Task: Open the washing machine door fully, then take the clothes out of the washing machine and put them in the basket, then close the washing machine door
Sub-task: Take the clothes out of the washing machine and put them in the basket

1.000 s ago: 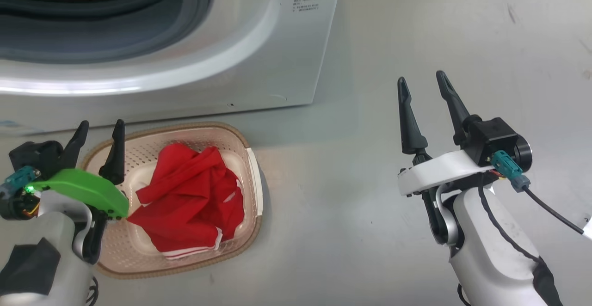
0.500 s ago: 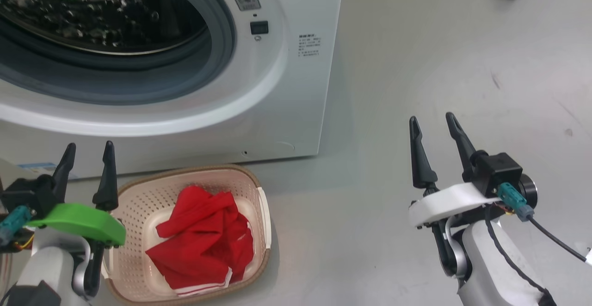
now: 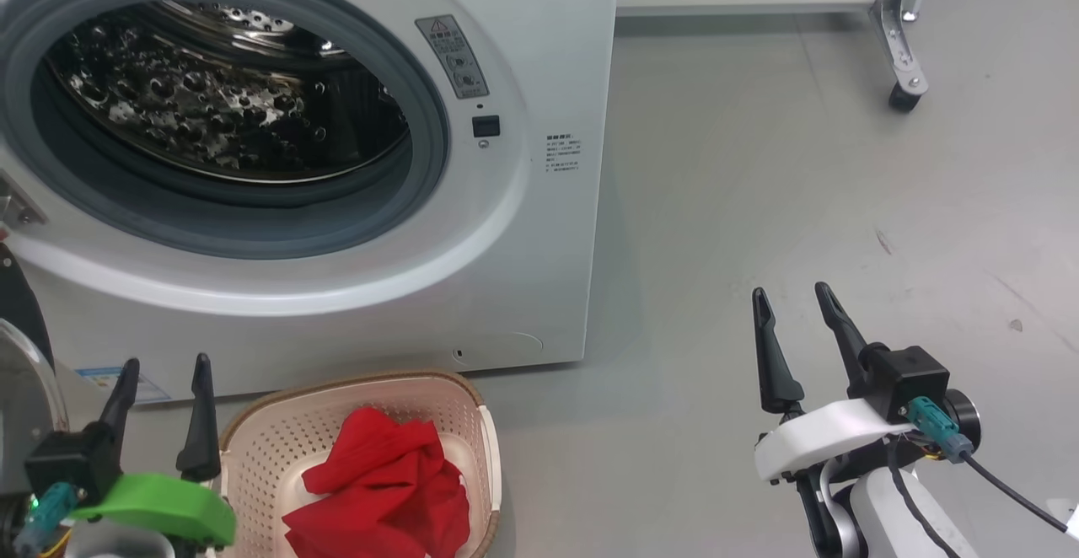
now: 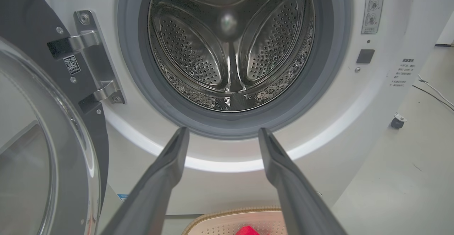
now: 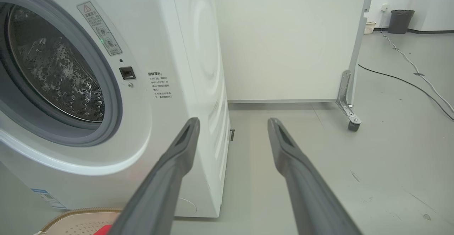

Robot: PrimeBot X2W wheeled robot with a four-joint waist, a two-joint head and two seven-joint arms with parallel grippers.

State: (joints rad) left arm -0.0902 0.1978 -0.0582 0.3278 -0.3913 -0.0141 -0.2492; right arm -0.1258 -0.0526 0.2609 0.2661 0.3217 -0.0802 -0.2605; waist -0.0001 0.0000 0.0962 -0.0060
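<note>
The red fabric garment (image 3: 379, 490) lies in the cream perforated basket (image 3: 337, 385) before the white front-loading washing machine (image 3: 539, 52). Its glossy black round door (image 4: 35, 149) hangs open just left of the left gripper (image 3: 164, 362), well apart from the right gripper (image 3: 791, 290); the 2 gape wide, empty.

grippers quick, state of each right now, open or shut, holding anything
left gripper: open, holding nothing
right gripper: open, holding nothing
</note>
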